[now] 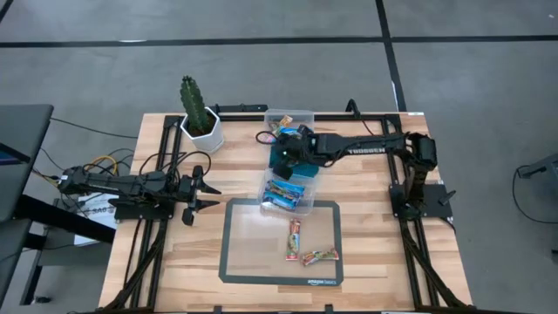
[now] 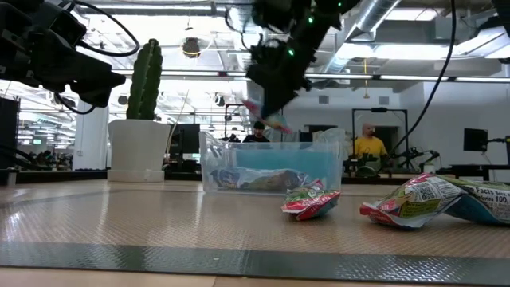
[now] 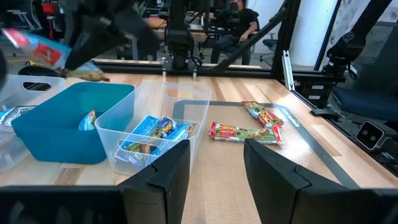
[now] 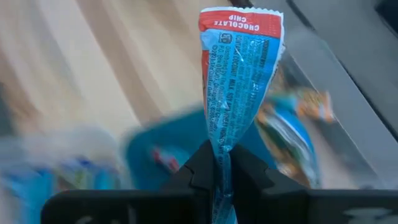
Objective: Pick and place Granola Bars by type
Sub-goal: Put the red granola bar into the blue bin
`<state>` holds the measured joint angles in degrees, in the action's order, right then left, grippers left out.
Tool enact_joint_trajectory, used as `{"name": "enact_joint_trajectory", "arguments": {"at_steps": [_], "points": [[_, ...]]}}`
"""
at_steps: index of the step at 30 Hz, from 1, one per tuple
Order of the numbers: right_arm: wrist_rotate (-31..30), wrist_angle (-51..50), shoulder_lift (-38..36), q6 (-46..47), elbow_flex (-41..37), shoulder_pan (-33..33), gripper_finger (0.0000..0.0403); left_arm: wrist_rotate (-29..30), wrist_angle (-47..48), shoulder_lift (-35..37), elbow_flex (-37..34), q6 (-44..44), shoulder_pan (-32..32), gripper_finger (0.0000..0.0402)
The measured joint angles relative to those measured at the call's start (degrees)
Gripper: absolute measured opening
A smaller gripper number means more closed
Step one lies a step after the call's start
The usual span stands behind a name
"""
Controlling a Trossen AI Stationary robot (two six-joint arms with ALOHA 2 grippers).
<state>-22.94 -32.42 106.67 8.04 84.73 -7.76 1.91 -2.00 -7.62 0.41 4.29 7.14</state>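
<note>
- Lying nearest the table's front edge, two red-and-green shiny-wrapped granola bars (image 1: 296, 239) (image 1: 320, 255) are resting on the clear dark-rimmed rectangular mat (image 1: 234, 262), close to each other but apart.
- Sitting at the mat's far edge, a clear plastic square tub (image 1: 289, 194) is holding several bright blue wrapped bars (image 1: 284, 193).
- Sitting just behind that, a teal plastic square tub (image 3: 37, 124) is holding at least one small bar; its contents are partly hidden by the arm in the high view.
- Reaching in from the right side of the table, the right arm is stretching out almost level, with the right gripper (image 1: 289, 148) hanging over the teal tub.
- Pinching tightly, its fingers (image 4: 199, 165) are closing on the end of a blue wrapped bar with a red "chocolate chip" band (image 4: 239, 68), which is sticking out past the fingertips, clear of the tub below.
- Lying low over the left side of the table, the left arm is pointing its left gripper (image 1: 199, 194) toward the mat, fingers (image 3: 161, 177) spread apart and gripping nothing.
- Standing behind the teal tub, a second clear tub (image 1: 289, 119) is holding a few more wrapped bars.
- Standing at the far left, a green cactus in a white faceted pot (image 1: 200, 122) is sitting well apart from the tubs.
</note>
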Motion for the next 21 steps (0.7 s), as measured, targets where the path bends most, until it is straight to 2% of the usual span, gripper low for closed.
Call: {"name": "enact_joint_trajectory", "arguments": {"at_steps": [5, 15, 21], "points": [[0.0, -5.8, 0.0, -1.1, 0.0, -1.9, 0.0026, 0.0, 0.0, 0.0, 0.0, 0.0, 0.0, 0.0144], [0.5, -7.1, 0.0, -2.5, 0.0, -1.8, 0.0027, 0.0, 0.0, 0.0, 0.0, 0.0, 0.0, 0.0144], [0.5, -9.8, 0.0, -2.5, 0.0, -1.9, 0.0063, 0.0, 0.0, 0.0, 0.0, 0.0, 0.0, 0.0144]]}}
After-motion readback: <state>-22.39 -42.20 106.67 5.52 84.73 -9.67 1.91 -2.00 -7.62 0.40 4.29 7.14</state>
